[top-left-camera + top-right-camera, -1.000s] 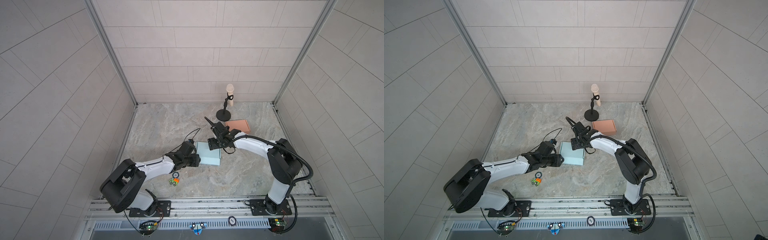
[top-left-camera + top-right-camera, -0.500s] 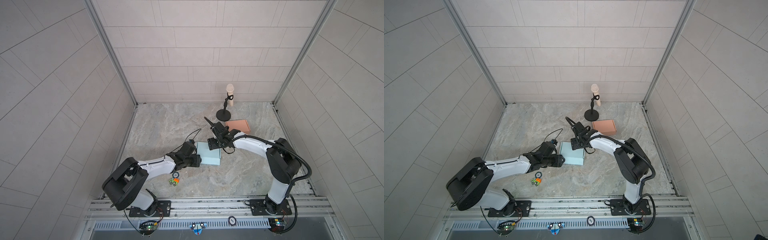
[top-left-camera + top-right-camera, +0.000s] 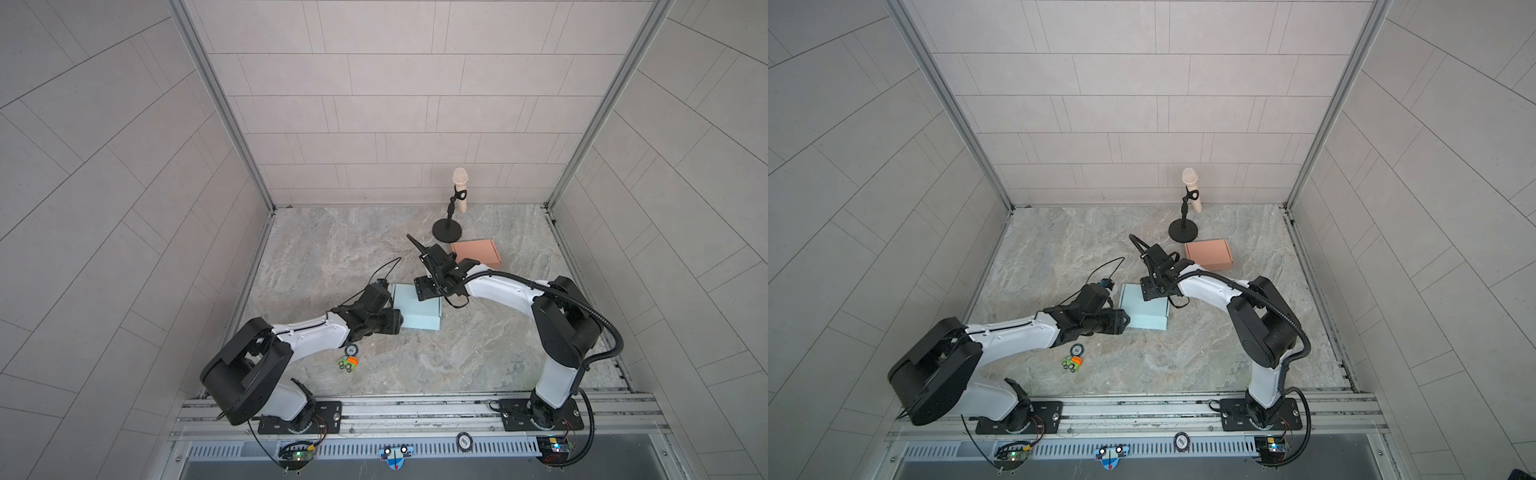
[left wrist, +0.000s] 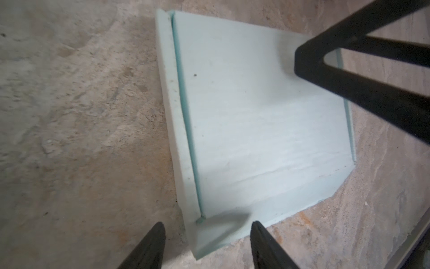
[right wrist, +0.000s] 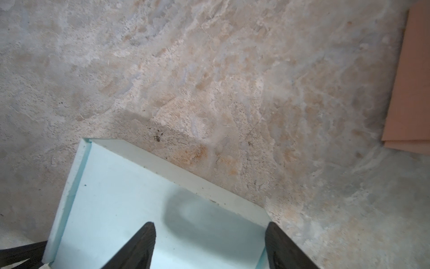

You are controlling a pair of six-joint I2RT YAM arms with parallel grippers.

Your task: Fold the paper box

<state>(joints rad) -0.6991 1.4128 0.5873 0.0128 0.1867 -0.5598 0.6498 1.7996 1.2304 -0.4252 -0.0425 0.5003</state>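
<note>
**A:** Where was the paper box [image 3: 417,311]?

**B:** It lay flat near the middle of the worktop [image 3: 332,249]. It was pale blue, with its lid down over the tray. The left wrist view showed a narrow side strip along one edge, with a dark seam between it and the lid.

**A:** Which step was that?

**B:** I judged it the last one, seating the lid. The box already looked like a shut carton, but I could not tell whether the tabs were tucked home.

**A:** And the arms?

**B:** The left end effector [image 4: 207,227] sat low at the box corner nearest its own base. It was released, with its jaws either side of that corner and pinching nothing. The right end effector [image 5: 209,227] hung over the far part of the lid, also released, jaws wide. One of its fingers [image 4: 307,60] seemed to rest on the lid, though I could not be sure of contact.

**A:** What did the next move call for?

**B:** Probably one arm pinning the lid while the other pressed along the seam edge. It would need a light touch, because paper creases easily. If the seam then looked flush, both arms could lift clear.

**A:** Was anything in the way?

**B:** No. A brown box [image 3: 478,253] lay well apart, near a microphone stand [image 3: 448,230]. Some small toys [image 3: 349,360] sat beside the left arm.
</note>
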